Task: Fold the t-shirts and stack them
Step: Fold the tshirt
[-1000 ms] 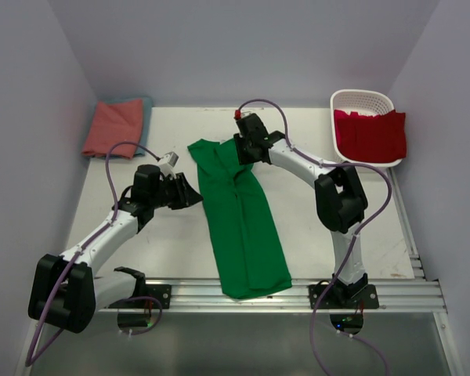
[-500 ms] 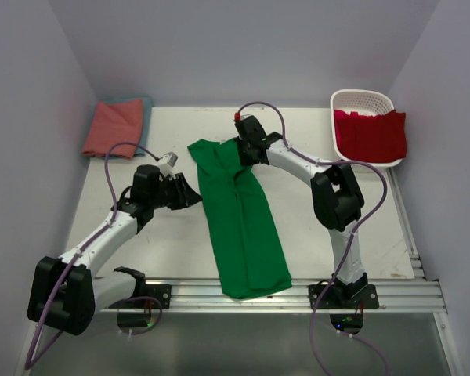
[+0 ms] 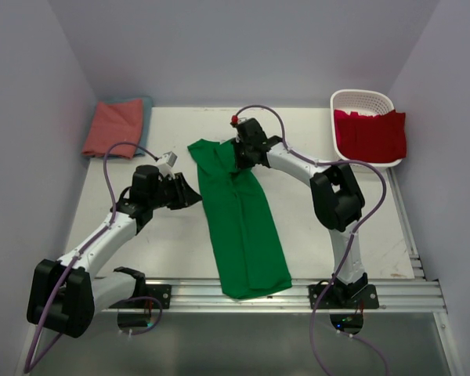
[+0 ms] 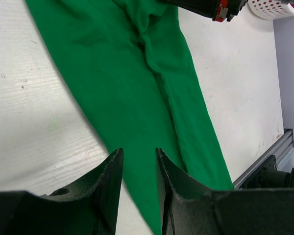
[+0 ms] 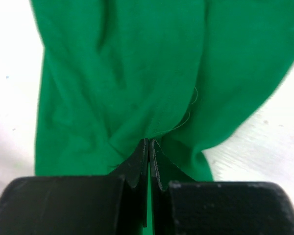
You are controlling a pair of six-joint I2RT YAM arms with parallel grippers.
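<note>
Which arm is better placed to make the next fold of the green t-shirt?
Right. The right gripper is shut on the far end of the green t-shirt; the left gripper is open near its edge, gripping nothing.

White tabletop point(image 3: 172, 243), faintly scuffed, matte. Plain pale lilac walls point(image 3: 243, 47) close in back, left, right. Aluminium rail point(image 3: 243, 291) along near edge. Grey floor point(image 3: 243, 348) below. Soft, even light.

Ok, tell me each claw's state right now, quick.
Left claw: open, holding nothing, at the green t-shirt edge.
Right claw: closed, pinching a fold at the green t-shirt's far end.
</note>
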